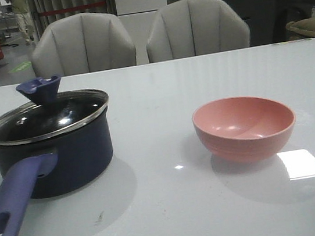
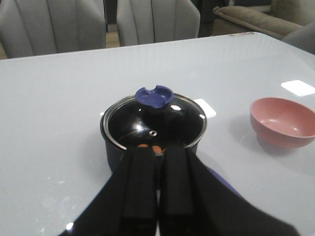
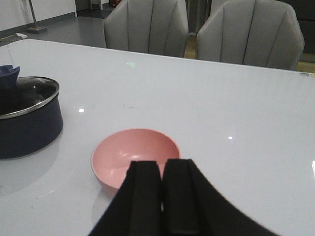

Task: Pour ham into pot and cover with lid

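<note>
Apparently the work is all but finished: the glass lid (image 1: 48, 113) sits on the navy saucepan (image 1: 50, 148), its blue knob (image 1: 41, 89) upright, and in the left wrist view a few orange ham slices (image 2: 150, 147) show through the glass inside the pot. The pink bowl (image 1: 244, 126) stands empty, well apart from the pot toward the robot's right side of the white table (image 1: 176, 209). The left gripper (image 2: 157, 184) hangs above the pot's handle side, fingers pressed together and holding nothing; the right gripper (image 3: 162, 194) hovers near the bowl, likewise closed and empty. Nothing seems left to do. No brand, label or readable writing shows on any item.
</note>
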Robot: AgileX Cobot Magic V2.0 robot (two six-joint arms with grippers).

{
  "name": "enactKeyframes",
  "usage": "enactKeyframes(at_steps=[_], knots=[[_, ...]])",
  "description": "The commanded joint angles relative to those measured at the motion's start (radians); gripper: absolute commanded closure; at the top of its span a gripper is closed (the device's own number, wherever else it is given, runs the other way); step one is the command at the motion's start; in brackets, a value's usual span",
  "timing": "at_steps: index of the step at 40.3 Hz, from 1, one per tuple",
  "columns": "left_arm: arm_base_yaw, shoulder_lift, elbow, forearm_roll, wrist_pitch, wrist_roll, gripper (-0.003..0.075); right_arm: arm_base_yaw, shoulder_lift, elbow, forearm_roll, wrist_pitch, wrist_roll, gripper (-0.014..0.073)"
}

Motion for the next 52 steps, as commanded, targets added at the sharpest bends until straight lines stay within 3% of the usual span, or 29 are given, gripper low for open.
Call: enactKeyframes(at_steps=[1, 11, 18, 29, 52], knots=[[0.068, 0.002, 0.01, -0.01, -0.097, -0.004, 0.0607, 0.0, 0.006, -0.027, -0.002, -0.089, -0.011, 0.0447], [0.261, -0.112, 0.161, -0.005, -0.253, -0.004, 0.0607, 0.0, 0.006, -0.027, -0.002, -0.089, -0.011, 0.0447], [0.28, -0.173, 0.271, -0.004, -0.321, -0.004, 0.0607, 0.0, 0.006, -0.027, -0.002, -0.089, -0.011, 0.0447], [0.28, -0.176, 0.419, -0.004, -0.615, -0.004, 0.0607, 0.0, 0.006, -0.027, -0.002, -0.089, -0.011, 0.0447], [0.28, -0.176, 0.416, -0.004, -0.612, -0.004, 0.0607, 0.0, 0.006, -0.027, -0.002, -0.089, -0.011, 0.0447]])
